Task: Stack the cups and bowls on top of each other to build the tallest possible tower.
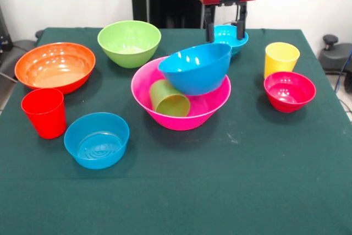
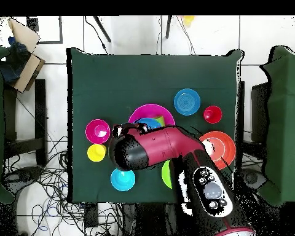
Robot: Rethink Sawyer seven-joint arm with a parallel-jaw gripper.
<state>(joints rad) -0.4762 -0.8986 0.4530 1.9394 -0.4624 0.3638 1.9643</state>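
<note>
The pink bowl [image 1: 212,103] stands mid-table and also shows in the overhead view [image 2: 137,114]. The large blue bowl [image 1: 195,69] leans tilted on its far rim. The green cup [image 1: 169,98] lies on its side inside it. My gripper [image 1: 225,32] hangs at the back, open and empty, with its fingers over the small cyan bowl [image 1: 231,36]; they do not touch it. The orange bowl [image 1: 55,67], lime green bowl [image 1: 129,42], red cup [image 1: 44,112], small blue bowl [image 1: 96,140], yellow cup [image 1: 281,58] and magenta-red bowl [image 1: 289,91] stand apart.
The green cloth table [image 1: 181,191] has bare room along its front edge. In the overhead view my arm [image 2: 159,147] covers part of the pink bowl and the lime green bowl [image 2: 166,175]. Chairs stand at both sides.
</note>
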